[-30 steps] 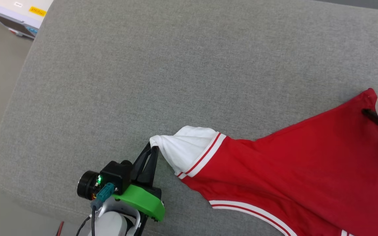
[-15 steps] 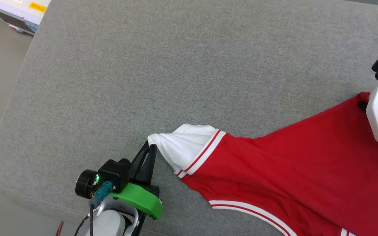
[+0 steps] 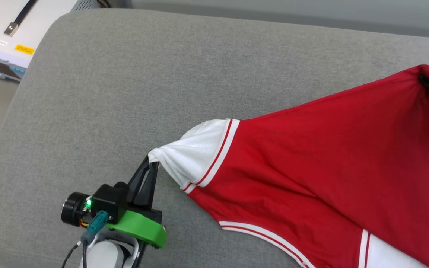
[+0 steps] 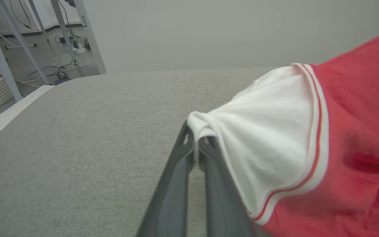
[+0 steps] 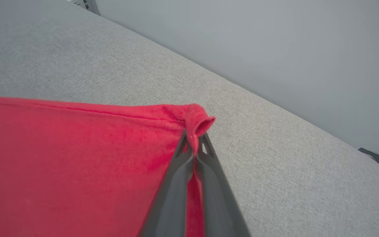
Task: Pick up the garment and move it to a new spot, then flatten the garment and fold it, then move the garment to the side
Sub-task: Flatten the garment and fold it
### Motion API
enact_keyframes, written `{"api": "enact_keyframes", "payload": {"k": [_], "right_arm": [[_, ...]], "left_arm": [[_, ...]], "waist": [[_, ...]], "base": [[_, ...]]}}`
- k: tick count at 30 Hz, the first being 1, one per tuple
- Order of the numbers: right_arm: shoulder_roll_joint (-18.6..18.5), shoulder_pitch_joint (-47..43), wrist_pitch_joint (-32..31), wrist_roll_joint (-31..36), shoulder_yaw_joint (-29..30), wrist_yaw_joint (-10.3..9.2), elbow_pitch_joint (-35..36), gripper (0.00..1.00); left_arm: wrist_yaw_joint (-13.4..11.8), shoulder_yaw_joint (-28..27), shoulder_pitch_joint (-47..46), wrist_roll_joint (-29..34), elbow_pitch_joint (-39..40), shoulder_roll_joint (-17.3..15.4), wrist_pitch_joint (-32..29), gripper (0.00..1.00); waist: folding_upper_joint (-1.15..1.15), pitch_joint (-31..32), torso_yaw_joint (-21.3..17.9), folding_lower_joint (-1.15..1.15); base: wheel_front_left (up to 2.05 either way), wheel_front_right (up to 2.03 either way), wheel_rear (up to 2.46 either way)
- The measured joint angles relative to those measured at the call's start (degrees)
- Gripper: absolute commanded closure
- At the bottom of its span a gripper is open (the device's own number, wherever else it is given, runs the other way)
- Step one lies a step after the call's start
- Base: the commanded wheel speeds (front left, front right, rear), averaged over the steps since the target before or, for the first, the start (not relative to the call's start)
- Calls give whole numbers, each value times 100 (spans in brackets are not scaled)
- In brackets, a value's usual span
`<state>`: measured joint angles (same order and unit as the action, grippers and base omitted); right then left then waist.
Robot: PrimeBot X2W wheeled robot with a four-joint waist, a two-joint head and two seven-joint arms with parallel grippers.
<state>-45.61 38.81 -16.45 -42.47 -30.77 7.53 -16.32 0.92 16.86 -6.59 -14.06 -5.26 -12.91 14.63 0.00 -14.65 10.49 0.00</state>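
Shirt (image 3: 311, 160) stretched across grey surface (image 3: 162, 74) — left end effector (image 3: 151, 163) clamped on its white sleeve (image 3: 192, 152), right end effector (image 3: 425, 79) on a red corner (image 5: 197, 120); even, low tension should lay it flat.

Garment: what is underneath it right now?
Grey cushion shows around the garment, whose white sleeve is pinched by the left gripper and a red corner by the right gripper. The surface directly beneath the cloth is covered.
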Motion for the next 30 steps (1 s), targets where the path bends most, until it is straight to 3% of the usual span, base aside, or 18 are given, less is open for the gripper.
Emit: {"api": "enact_keyframes", "payload": {"k": [7, 17, 24, 30], "right_arm": [[291, -559, 431, 334, 894, -1, 589, 100], [884, -430, 105, 927, 1973, -1, 1515, 100], [1115, 835, -238, 1132, 2397, -1, 1653, 100], [1303, 2605, -386, 1427, 2487, -1, 1095, 100]], "left_arm": [[-20, -135, -404, 98, 589, -252, -169, 100], [315, -108, -2653, 299, 1009, -549, -772, 100], [523, -116, -4756, 249, 647, -671, -1170, 100], [614, 38, -6707, 163, -177, -880, -1325, 100]], "waist": [[0, 271, -334, 0], [0, 197, -692, 0], [0, -326, -779, 0], [0, -906, -843, 0]], "base": [[0, 0, 0], [0, 0, 0], [0, 0, 0], [0, 0, 0]]}}
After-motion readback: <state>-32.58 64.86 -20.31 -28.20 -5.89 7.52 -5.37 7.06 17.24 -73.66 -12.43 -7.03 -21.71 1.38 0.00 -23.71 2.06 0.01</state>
